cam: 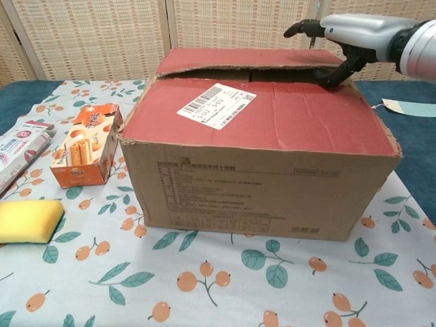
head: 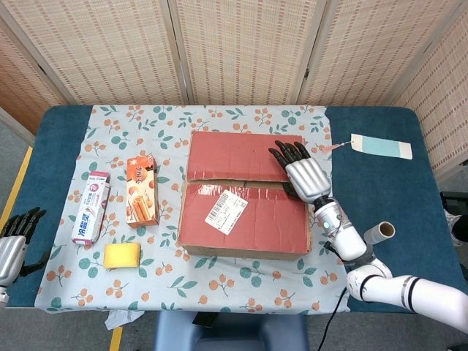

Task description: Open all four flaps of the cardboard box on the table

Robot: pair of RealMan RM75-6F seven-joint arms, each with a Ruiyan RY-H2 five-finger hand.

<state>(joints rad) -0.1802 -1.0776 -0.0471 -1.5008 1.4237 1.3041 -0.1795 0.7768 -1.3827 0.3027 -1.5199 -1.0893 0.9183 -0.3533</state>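
Head view shows the cardboard box [head: 245, 194] sitting mid-tabletop on the floral cloth [head: 219, 281], with its white shipping label [head: 226, 210] on the near flap. The right hand [head: 301, 172] lies over the far flap [head: 245, 156] near the box's right end, dark fingers [head: 287, 153] spread across the red surface. In the chest view that flap's edge is raised slightly above the near flap, and the thumb appears hooked under it at the seam, so the hand seems to be gripping the flap, though the contact is hard to make out. The left hand [head: 13, 241] hangs off the tabletop's left edge, holding nothing, fingers loosely apart. Left of the box lie a snack box [head: 141, 190], a toothpaste carton [head: 91, 208] and a yellow sponge [head: 121, 255].
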